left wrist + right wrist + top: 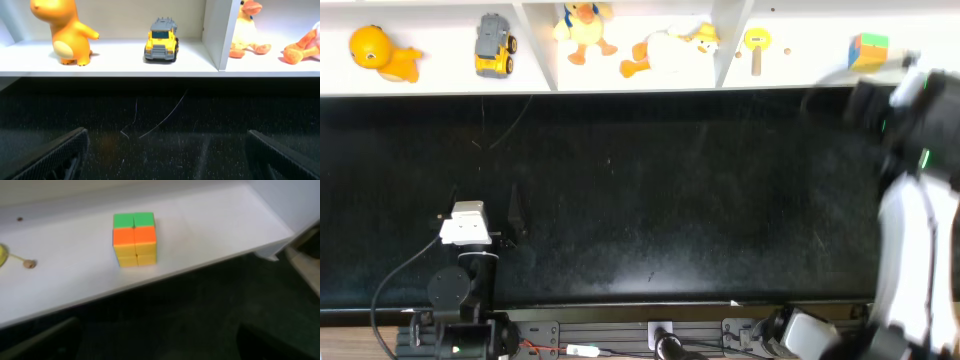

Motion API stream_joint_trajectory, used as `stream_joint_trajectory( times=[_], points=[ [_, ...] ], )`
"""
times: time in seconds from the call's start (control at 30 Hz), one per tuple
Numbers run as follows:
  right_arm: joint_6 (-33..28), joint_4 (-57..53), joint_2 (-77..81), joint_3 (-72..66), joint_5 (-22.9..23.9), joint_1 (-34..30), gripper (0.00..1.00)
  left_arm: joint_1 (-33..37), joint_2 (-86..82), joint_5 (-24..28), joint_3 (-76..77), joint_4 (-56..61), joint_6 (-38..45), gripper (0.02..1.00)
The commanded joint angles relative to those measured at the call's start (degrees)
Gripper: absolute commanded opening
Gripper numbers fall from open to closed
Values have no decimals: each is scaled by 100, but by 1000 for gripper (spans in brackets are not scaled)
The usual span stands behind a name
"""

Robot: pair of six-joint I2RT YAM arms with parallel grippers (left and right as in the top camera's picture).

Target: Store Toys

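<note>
Toys stand in a white shelf (620, 82) along the table's far edge: an orange figure (382, 52), a yellow truck (494, 46), a yellow plush duck (584, 28), a white plush duck (665, 52), a yellow paddle toy (756, 45) and a coloured puzzle cube (868, 50). My right gripper (160, 342) is open and empty, just in front of the puzzle cube (135, 239), which rests on the shelf board. My left gripper (165, 155) is held level well above the black mat, open and empty, facing the orange figure (67, 30) and the truck (161, 41).
A black mat (650, 190) covers the table between the arms and the shelf. White dividers (218, 32) split the shelf into compartments. The shelf's right end wall (280, 202) stands close to the cube. A cable (395, 270) trails from the left arm's base.
</note>
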Motion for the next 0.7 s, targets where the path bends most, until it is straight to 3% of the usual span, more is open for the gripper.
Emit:
stream_joint_trajectory(
  times=[0.03,0.13,0.33,0.57,0.7],
  points=[
    [22,1335,-1843,-2205,-22,227,998,31,-59,46,-17,-11,-85,998],
    [-79,2044,-2944,-3451,-17,776,998,31,-59,46,-17,-11,-85,998],
    [-275,1897,-4686,-4736,-17,1965,998,31,-59,46,-17,-11,-85,996],
    [-282,1670,-6520,-5687,-103,1998,996,31,-59,46,-17,-11,-85,996],
    [72,1519,-7324,-5672,24,1982,996,31,-59,46,-17,-11,-85,998]
  ],
)
